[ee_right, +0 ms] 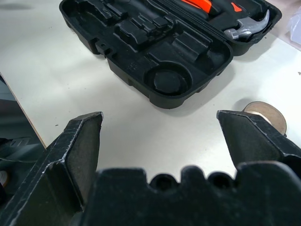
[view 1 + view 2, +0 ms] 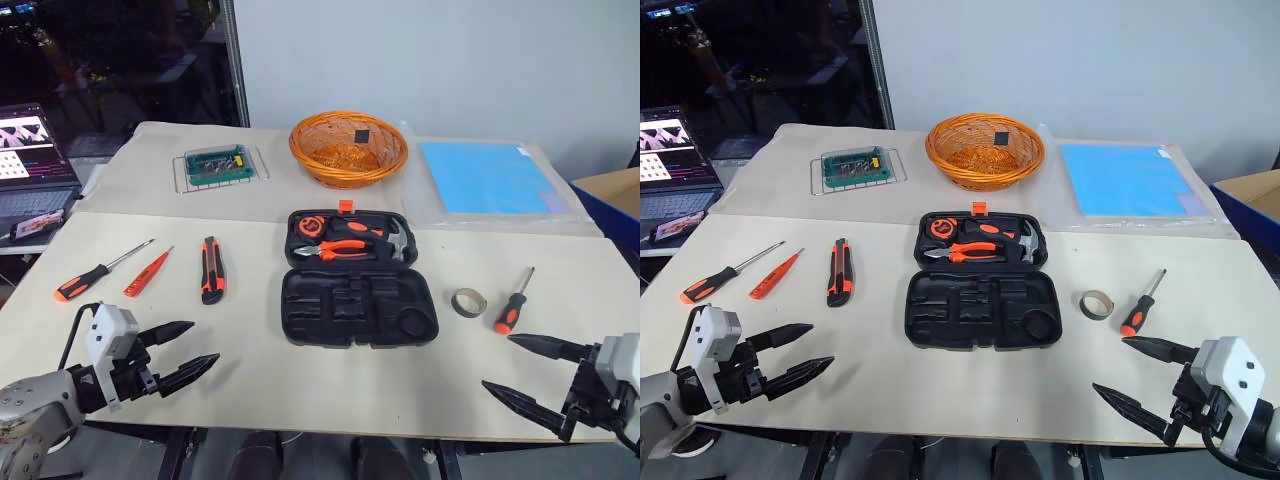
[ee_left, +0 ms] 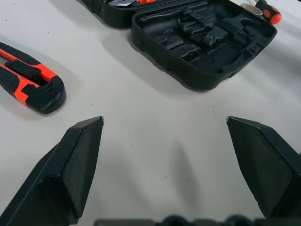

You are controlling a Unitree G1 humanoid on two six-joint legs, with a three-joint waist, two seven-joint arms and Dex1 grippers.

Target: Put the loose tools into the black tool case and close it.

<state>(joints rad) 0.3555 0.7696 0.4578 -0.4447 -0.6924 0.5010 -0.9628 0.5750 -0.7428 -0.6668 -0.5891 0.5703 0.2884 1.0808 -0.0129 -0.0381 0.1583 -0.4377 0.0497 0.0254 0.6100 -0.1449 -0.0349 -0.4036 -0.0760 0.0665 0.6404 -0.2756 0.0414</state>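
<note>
The black tool case (image 2: 358, 279) lies wide open mid-tabletop (image 2: 250, 390), empty moulded recesses facing the robot, ready for filling. The loose tools wait on either side: two slim screwdrivers (image 2: 100, 271) and the folding utility knife (image 2: 211, 270) to the left, the stubby screwdriver (image 2: 512, 304) to the right beside a tape roll (image 2: 467, 301). Left pincer (image 2: 183, 352) hovers low near the front edge, spread wide, holding nothing; right pincer (image 2: 525, 367) likewise gapes empty, near the stubby screwdriver. Tape measure, pliers and hammer already packed.

Circuit board (image 2: 218, 163) parts too small to make out.
</note>
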